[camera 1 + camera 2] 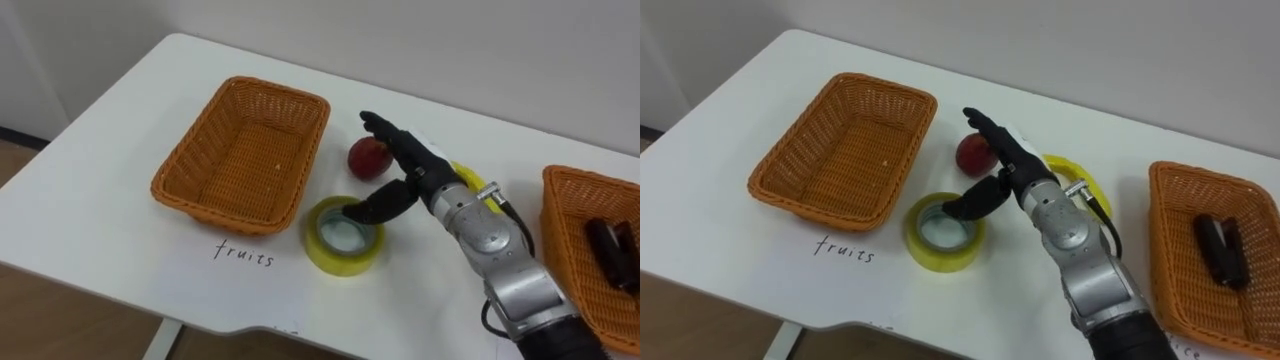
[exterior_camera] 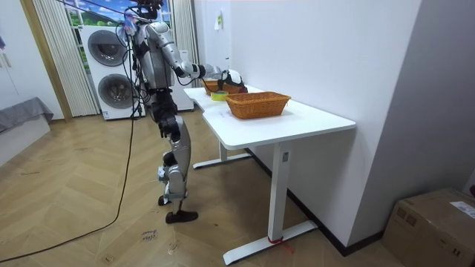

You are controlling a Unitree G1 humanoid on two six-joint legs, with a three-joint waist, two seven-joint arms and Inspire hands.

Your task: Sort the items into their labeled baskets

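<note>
Fingers (image 1: 393, 133) of right hand (image 1: 425, 178) straight and open, gripping nothing; thumb dips into the yellow tape roll (image 1: 322, 245). Red apple (image 1: 368, 158) sits just beyond on the desk (image 1: 110, 140), beside the fruits basket (image 1: 175, 185).

Right arm (image 1: 500, 260) enters from lower right, reaching forward and left. Right hand (image 1: 415, 165) extended, fingers (image 1: 388, 132) straight, pointing away from body; thumb (image 1: 378, 208) angled down-left, apart from fingers. Room view: robot standing upright, one arm out forward.

Apple (image 1: 368, 158) right of basket (image 1: 200, 186); tape roll (image 1: 344, 237) before.
</note>
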